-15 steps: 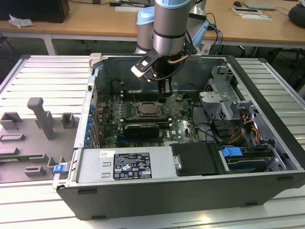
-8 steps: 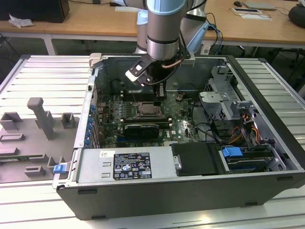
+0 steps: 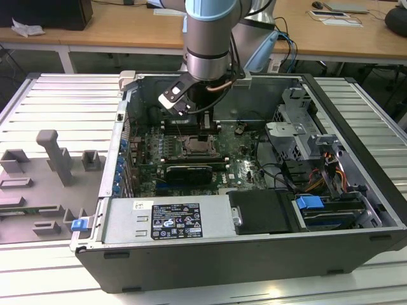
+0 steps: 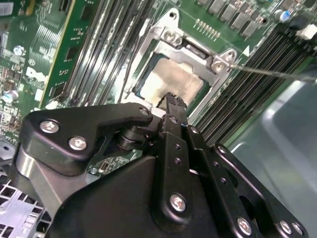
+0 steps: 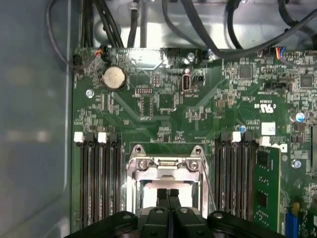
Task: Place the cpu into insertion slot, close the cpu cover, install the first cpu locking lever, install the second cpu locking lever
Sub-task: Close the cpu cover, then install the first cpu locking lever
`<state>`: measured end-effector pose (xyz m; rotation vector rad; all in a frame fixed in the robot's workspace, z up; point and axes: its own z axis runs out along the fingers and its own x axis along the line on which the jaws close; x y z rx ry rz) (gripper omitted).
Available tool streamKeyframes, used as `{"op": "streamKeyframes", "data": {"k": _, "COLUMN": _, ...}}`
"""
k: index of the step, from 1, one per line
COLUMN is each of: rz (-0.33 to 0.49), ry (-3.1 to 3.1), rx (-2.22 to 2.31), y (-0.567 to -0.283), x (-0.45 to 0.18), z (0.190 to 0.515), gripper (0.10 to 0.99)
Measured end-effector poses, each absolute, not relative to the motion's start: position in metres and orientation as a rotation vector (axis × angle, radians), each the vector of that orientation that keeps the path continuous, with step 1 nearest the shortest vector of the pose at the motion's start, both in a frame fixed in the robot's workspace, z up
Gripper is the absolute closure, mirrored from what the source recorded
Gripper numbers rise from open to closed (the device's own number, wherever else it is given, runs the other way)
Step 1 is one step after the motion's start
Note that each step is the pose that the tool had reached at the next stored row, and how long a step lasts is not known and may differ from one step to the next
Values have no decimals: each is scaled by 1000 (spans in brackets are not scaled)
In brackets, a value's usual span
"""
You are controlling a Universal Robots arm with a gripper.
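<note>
- Gripper [image 5: 168, 194]: jaws are sitting pressed together over the chip [image 4: 174, 77].
- Memory slots [image 5: 99, 183] are flanking the cover [image 5: 166, 163] on both sides.
- Gripper body is hiding part of the chip.

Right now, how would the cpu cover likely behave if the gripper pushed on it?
The cpu cover looks like thin bare metal framing a large window: probably stiff, light, slightly springy. Screws sit along one edge, so a push would likely pivot it, not slide it.
</note>
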<state>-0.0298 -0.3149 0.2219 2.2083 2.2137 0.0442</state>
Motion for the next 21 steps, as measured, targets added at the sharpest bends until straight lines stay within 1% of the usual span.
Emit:
{"op": "streamKeyframes", "data": {"k": 16, "rz": 43, "ry": 2214, "rx": 2208, "y": -315, "x": -37, "z": 222, "gripper": 980}}
{"op": "streamKeyframes", "data": {"k": 21, "rz": 40, "ry": 2214, "rx": 2209, "y": -314, "x": -37, "z": 241, "gripper": 980}}
